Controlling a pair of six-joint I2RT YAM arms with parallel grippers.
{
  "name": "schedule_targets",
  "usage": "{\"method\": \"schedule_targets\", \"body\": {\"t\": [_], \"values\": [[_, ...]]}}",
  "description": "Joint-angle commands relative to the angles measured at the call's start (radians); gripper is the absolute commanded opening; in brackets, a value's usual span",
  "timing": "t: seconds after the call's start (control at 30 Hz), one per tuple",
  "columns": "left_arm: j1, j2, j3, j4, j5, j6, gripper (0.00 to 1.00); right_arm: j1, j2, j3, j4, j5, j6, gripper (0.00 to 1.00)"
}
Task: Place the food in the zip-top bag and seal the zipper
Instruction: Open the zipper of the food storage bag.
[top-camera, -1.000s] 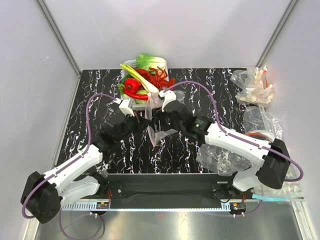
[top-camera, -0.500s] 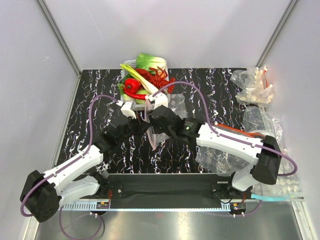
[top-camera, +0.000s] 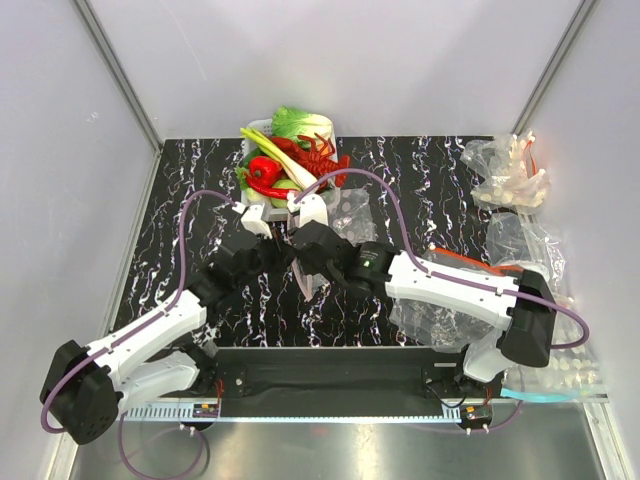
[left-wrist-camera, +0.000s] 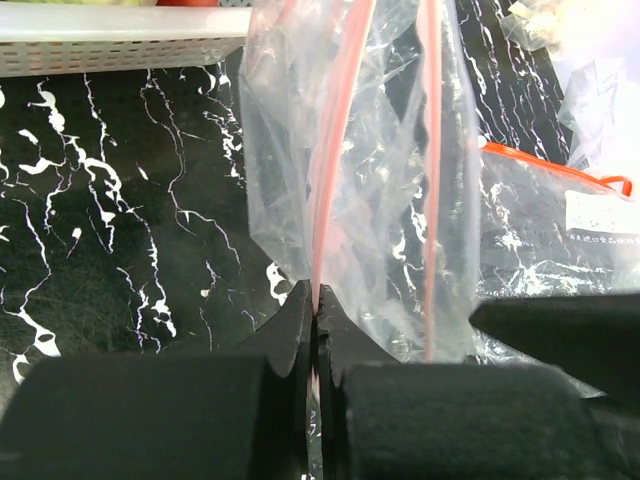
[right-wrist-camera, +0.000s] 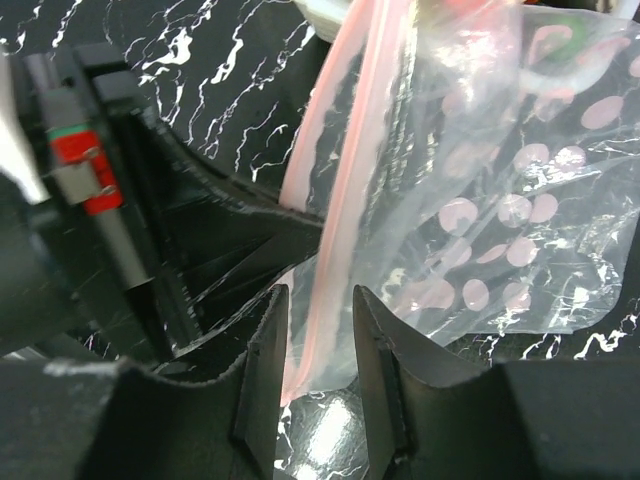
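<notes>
The zip-top bag (top-camera: 350, 208), clear with pale dots, hangs upright between my two grippers at the table's middle. My left gripper (top-camera: 283, 250) is shut on its pink zipper strip (left-wrist-camera: 335, 150), pinching one lip at the bag's end (left-wrist-camera: 316, 305). My right gripper (top-camera: 303, 240) is open and straddles the other pink lip (right-wrist-camera: 345, 150) without pinching it (right-wrist-camera: 320, 300). The bag's mouth gapes between the two lips. The food sits piled in a white basket (top-camera: 256, 210) just behind: red pepper (top-camera: 263, 168), lobster (top-camera: 320, 160), leek (top-camera: 280, 152), cabbage (top-camera: 300, 122).
Plain clear bags lie at the right: one with pale contents (top-camera: 505, 175), one below it (top-camera: 525, 245), one with an orange-red strip (top-camera: 460, 262). A teal-strip bag (top-camera: 550, 395) lies at the front right. The basket's wall (left-wrist-camera: 110, 45) stands close behind the held bag.
My right gripper has moved left along the bag's mouth, close up to my left gripper. The left gripper has kept its hold and barely moved.
</notes>
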Motion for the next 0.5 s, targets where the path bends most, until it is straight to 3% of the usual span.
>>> {"method": "schedule_targets", "body": {"t": [0.0,0.47], "values": [[-0.004,-0.020,0.047,0.029,-0.019,0.017,0.00,0.020,-0.028,0.049,0.016,0.047,-0.010,0.40],[-0.006,-0.064,0.025,0.035,-0.001,0.013,0.00,0.023,0.079,0.113,-0.049,0.073,0.002,0.42]]}}
